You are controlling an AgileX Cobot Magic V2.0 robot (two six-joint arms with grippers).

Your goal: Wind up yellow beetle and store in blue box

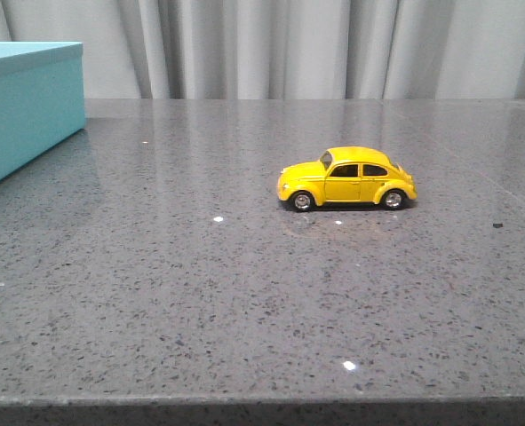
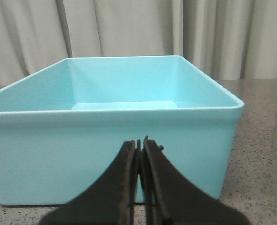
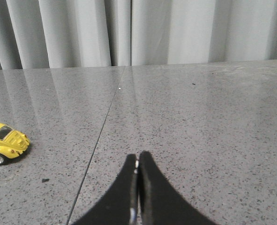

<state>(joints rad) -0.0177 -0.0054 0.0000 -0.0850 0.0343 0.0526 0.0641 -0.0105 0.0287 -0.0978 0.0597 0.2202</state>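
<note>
- A grey speckled stone table fills the foreground, its polished top carrying small bright light glints.
- Pale grey pleated curtains hang behind the table's far edge.

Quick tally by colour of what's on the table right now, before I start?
Yellow: 1, the yellow beetle
Blue: 1, the blue box, open-topped and empty
Total: 2

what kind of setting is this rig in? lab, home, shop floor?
Likely a staged lab or demo bench, not a home: a bare speckled grey stone-look tabletop, a plain pleated curtain backdrop, and only two props out, the yellow beetle and the open blue box.
</note>
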